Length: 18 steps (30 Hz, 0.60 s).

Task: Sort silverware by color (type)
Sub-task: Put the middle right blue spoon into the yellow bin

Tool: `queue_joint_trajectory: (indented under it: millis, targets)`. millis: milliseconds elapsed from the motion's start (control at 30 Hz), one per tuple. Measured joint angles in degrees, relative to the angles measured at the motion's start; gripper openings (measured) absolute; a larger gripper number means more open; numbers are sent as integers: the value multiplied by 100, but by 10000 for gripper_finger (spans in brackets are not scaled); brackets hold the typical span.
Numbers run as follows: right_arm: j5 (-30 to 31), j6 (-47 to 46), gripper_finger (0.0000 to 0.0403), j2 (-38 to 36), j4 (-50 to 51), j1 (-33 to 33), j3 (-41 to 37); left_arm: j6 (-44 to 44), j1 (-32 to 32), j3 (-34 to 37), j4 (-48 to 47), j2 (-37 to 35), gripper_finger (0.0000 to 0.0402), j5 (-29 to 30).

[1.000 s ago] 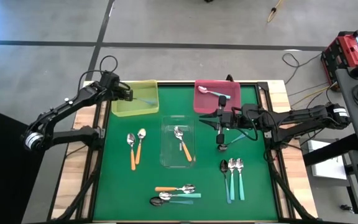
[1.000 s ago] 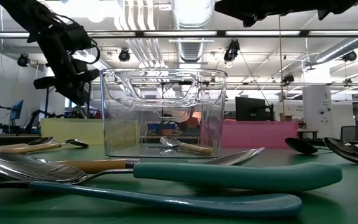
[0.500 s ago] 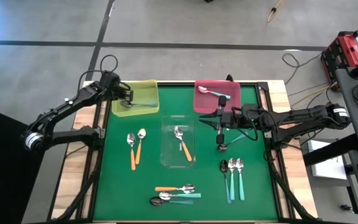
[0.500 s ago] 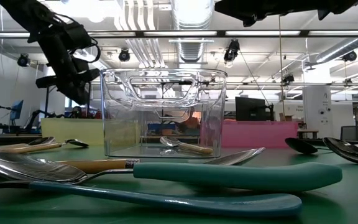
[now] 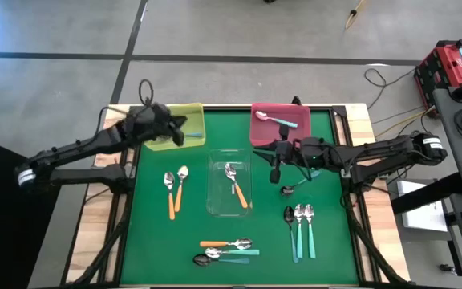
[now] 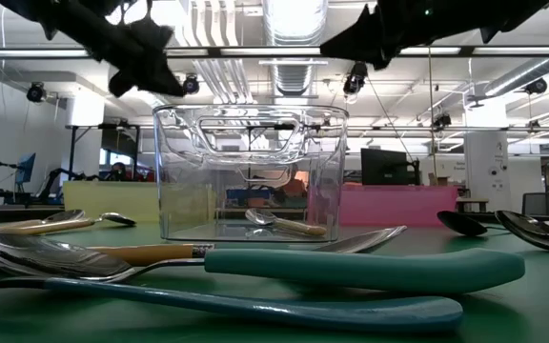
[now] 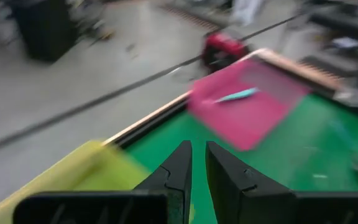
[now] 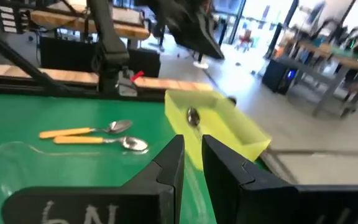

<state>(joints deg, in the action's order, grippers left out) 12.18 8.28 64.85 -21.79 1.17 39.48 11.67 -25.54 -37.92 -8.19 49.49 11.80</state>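
— Pulling back from the yellow tray (image 5: 192,111), are you?

— Yes. My left hand (image 5: 178,133) was low over that tray a moment ago; now it has lifted and swung inward, its fingers still above the tray. Its fingers are almost together with only a thin slit, and nothing is between them. A spoon bowl (image 8: 192,116) shows inside the yellow tray in my right wrist view, so I judge that drop done. I cannot tell its handle colour.

— And the other arm?

— My right hand (image 5: 275,172) has barely moved, still near the dark spoon (image 5: 289,190), which lies on the table just beside it, not picked up. Fingers nearly together there too, and empty.

— What remains?

— Plenty. One teal spoon (image 5: 277,120) is in the pink tray (image 5: 257,128), and one orange-handled spoon (image 5: 235,183) is in the clear tray (image 5: 213,181). Loose on the table: the orange pair (image 5: 175,189), the teal trio (image 5: 301,229) and the mixed cluster (image 5: 227,249) at the front edge. With both hands free, I reckon the next pick is open to either arm.
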Motion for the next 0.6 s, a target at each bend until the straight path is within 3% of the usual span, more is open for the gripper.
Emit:
queue_joint_trajectory:
  millis: [300, 600]
  targets:
    - [-4, -874, 47, 89, 62, -2, 92, -614, 2028, 1049, 1749, -460, 29, 570]
    - [-12, -1311, 47, 104, 51, -15, 537, -824, 2767, 2153, 2802, -898, 29, 568]
